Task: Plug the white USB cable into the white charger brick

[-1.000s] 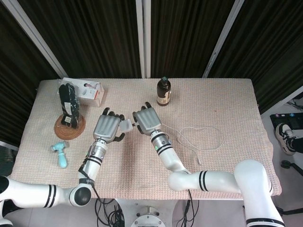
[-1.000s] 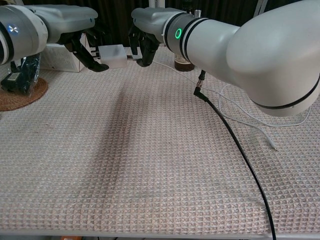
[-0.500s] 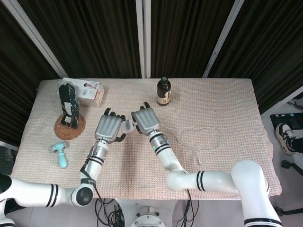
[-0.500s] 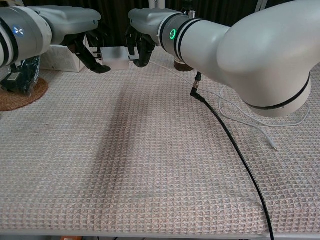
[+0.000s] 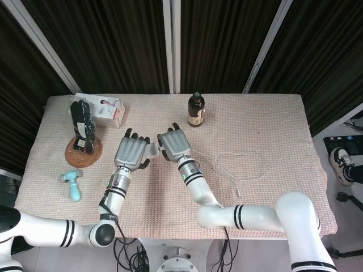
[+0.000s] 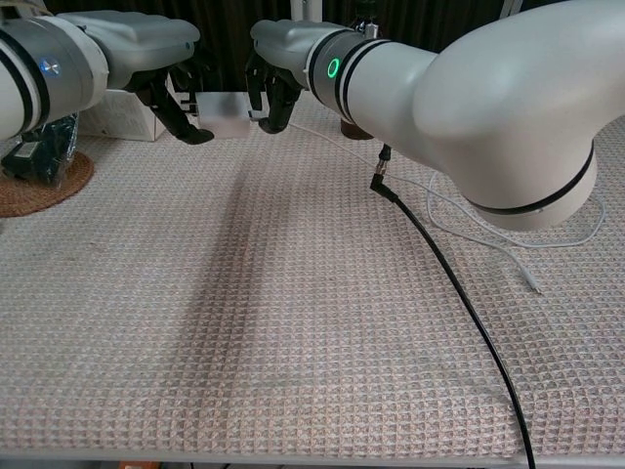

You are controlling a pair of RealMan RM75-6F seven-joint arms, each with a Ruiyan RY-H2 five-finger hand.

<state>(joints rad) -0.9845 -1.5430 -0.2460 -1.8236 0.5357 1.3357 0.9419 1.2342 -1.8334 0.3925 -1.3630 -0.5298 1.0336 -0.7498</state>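
My left hand [image 5: 131,154] grips the white charger brick [image 5: 151,150] above the table, left of centre. My right hand [image 5: 174,144] faces it from the right and pinches the plug end of the white USB cable [image 5: 228,179]. In the chest view the brick [image 6: 222,113] sits in the left hand [image 6: 176,98], and the plug held by the right hand [image 6: 275,93] meets the brick's right face. How deep the plug sits cannot be told. The rest of the cable [image 6: 532,285] trails in a loose loop on the cloth to the right.
A brown bottle [image 5: 196,110] stands just behind the right hand. At the back left are a white box [image 5: 105,109] and a black object on a round woven mat [image 5: 83,148]. A teal tool [image 5: 72,184] lies at the left. A black wire [image 6: 459,293] hangs off the right arm.
The gap between the brick and the right hand has closed; the plug, earlier seen between them, now meets the brick's face. The left hand shifted slightly right, the right hand slightly left.
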